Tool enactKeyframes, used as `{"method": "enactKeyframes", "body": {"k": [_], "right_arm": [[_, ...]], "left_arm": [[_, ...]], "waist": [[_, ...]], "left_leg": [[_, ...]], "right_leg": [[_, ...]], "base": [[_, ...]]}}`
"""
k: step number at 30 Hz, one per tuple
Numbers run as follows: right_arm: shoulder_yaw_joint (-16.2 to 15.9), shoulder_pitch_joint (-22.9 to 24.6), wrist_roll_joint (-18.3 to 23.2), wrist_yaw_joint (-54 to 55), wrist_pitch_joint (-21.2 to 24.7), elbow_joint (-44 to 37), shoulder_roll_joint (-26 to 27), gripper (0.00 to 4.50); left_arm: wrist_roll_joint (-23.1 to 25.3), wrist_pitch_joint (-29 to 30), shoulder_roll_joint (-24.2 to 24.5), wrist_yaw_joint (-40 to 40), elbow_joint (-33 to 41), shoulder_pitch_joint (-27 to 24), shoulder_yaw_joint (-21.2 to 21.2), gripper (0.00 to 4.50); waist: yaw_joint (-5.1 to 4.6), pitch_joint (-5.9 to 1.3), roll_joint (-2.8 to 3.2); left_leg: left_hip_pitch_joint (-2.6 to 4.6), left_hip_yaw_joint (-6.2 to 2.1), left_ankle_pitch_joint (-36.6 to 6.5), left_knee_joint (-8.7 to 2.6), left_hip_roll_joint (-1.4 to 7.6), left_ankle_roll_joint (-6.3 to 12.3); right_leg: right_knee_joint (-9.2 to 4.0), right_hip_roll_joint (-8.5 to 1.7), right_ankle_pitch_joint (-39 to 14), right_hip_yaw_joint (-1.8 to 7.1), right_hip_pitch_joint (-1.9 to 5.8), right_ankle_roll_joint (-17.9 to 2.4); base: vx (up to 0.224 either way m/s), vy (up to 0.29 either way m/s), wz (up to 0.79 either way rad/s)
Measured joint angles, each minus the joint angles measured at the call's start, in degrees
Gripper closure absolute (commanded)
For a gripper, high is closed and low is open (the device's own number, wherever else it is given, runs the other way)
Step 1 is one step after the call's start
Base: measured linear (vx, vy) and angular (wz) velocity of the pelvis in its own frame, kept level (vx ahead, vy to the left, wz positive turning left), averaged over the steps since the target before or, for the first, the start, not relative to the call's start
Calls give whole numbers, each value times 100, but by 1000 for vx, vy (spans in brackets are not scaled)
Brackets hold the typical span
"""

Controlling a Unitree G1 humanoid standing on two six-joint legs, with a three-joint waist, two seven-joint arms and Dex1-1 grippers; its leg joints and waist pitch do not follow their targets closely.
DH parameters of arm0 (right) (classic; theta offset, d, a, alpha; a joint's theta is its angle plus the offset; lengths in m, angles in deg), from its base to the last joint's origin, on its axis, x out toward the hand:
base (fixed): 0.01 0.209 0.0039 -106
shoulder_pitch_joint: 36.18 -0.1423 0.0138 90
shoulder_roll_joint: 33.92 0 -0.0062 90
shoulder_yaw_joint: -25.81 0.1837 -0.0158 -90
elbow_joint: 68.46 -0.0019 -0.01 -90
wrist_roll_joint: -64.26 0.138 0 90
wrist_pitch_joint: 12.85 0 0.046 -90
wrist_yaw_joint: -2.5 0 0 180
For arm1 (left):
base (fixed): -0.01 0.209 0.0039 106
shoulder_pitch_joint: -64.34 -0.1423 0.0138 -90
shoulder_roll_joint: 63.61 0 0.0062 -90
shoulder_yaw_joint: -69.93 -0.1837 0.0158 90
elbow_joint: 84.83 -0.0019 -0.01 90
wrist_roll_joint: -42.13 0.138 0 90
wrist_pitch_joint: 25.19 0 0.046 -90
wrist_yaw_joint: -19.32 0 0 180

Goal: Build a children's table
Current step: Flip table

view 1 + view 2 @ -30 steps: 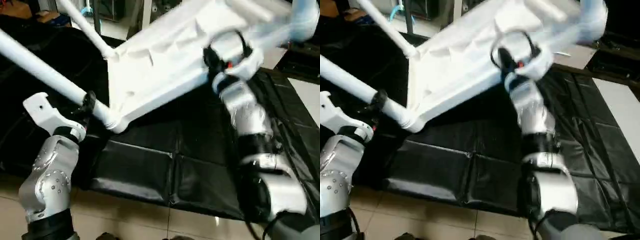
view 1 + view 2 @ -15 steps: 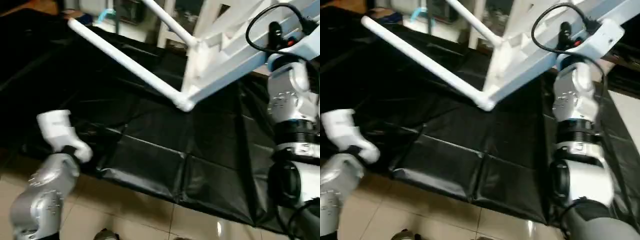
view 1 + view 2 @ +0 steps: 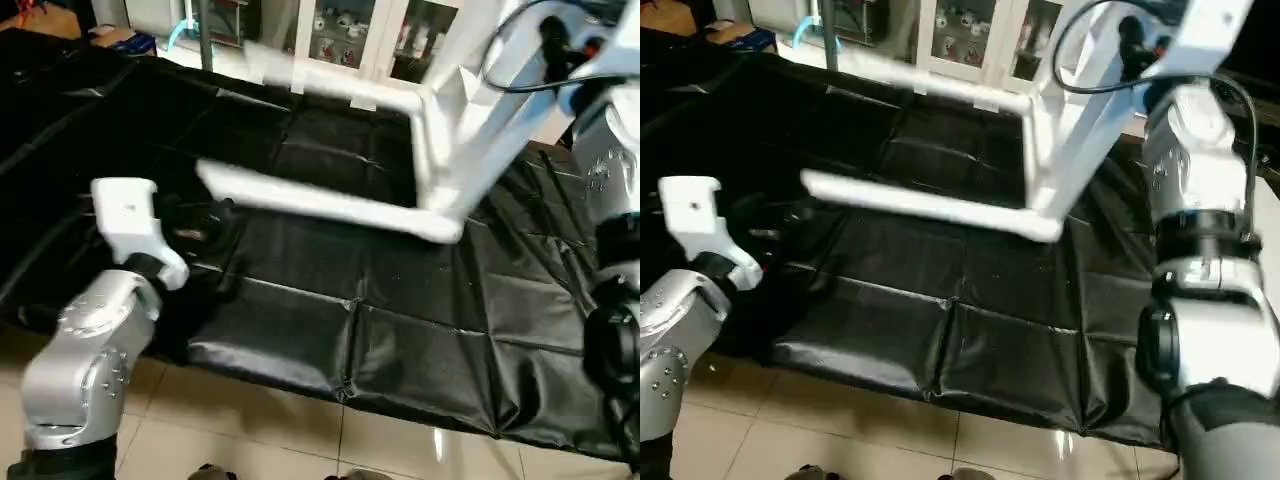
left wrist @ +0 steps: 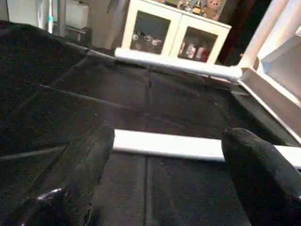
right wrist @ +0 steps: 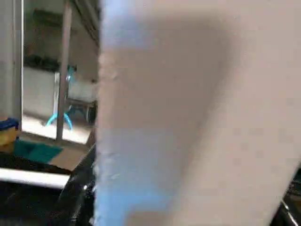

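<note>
— Where is our tabletop [image 3: 470, 150]?
— Tipped up over the black mat's [image 3: 300, 330] far right part, two legs [image 3: 320, 200] jutting level leftward.
— Our grippers?
— Right gripper [image 5: 89, 188] clamps the tabletop; left gripper [image 4: 164, 165] gapes wide, empty, near the lower leg.

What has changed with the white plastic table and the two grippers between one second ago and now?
The right gripper has swung the white plastic children's table up from flat to nearly on edge, so its two white tube legs now point sideways over the black floor mat. The left gripper, which was against the near leg, has let it go and hangs open beside it. The right gripper's grip on the tabletop stayed.
</note>
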Motion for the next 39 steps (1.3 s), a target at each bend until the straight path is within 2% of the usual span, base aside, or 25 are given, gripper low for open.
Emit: {"method": "enactKeyframes", "body": {"k": [3, 7, 11, 14, 20, 27, 28, 30, 32, 34, 37, 39], "right_arm": [[-58, -138, -84, -81, 53, 185, -35, 252], [-158, -227, -157, -216, 80, 283, -67, 252], [-298, -552, -342, -566, 253, 468, -102, 252], [-301, -570, -342, -652, 441, 360, -100, 252], [-243, -141, -157, -632, 1004, -536, -99, 252], [37, 901, 67, -222, 1992, -2632, 139, 252], [39, 974, 93, -161, 2137, -2850, 177, 217], [31, 1119, 97, -96, 2293, -3171, 231, 182], [-37, 1168, 92, -90, 2454, -3276, 246, 176], [-109, 1280, 96, -90, 2584, -3322, 322, 151], [-163, 1370, 98, -84, 2738, -3421, 355, 134], [-157, 1506, 86, -55, 2750, -3747, 370, 117]], "left_arm": [[-2, 1, 30, 0, 38, 71, -12, 43], [39, 1, 42, 45, 43, 68, -62, 43], [176, 1, 190, 125, 43, 70, -197, 43], [228, 1, 190, 154, 44, 76, -319, 43], [237, 10, 199, 173, 84, 92, -337, 43], [337, 11, 296, 307, 103, 138, -483, 43], [344, 11, 296, 350, 99, 150, -524, 43], [344, 11, 294, 412, 92, 185, -591, 43], [346, 7, 294, 429, 67, 270, -602, 43], [349, -6, 294, 461, 55, 322, -615, 43], [352, -13, 293, 497, 8, 323, -629, 43], [376, -25, 293, 550, -27, 326, -659, 43]], "waist": [[32, 0, 0], [28, 1, 0], [-30, 2, 5], [-44, 2, 4], [-40, 1, 3], [-42, -11, 5], [-53, -19, 14], [-50, -31, 25], [-55, -32, 28], [-56, -31, 38], [-49, -26, 75], [-43, -25, 81]], "left_leg": [[-1, 0, -1, 0, 0, 3], [-4, 1, -2, 0, 0, 3], [-6, 1, -1, 0, 1, 4], [-1, 3, -1, 0, 2, 4], [13, 2, 0, 1, 2, 2], [38, -4, 7, 1, 3, -10], [41, -4, 17, 1, 3, -27], [48, -10, 17, 1, 2, -27], [48, -17, 17, 1, 2, -27], [46, -27, 22, 1, 1, -35], [32, -31, 34, 1, 0, -55], [29, -44, 35, 1, 1, -57]], "right_leg": [[-1, -2, -3, -2, 2, -5], [1, -4, -6, -4, -2, -9], [7, -3, -6, -3, -11, -9], [7, -2, -6, -2, -7, -9], [9, -2, -5, -1, 5, -9], [12, 1, -1, -2, 28, -10], [11, 1, 3, -2, 29, -13], [10, 1, 7, -4, 38, -14], [10, 1, 18, -9, 38, -19], [9, 2, 30, -17, 37, -22], [9, 2, 45, -19, 25, -20], [10, 6, 48, -25, 25, -23]], "base": [[0, 0, 0], [0, 0, 0], [0, 0, 0], [0, 0, 0], [0, 0, 0], [0, 0, 0], [0, 0, 0], [0, 0, 0], [0, 0, 0], [0, 0, 0], [0, 0, 0], [0, 0, 0]]}}
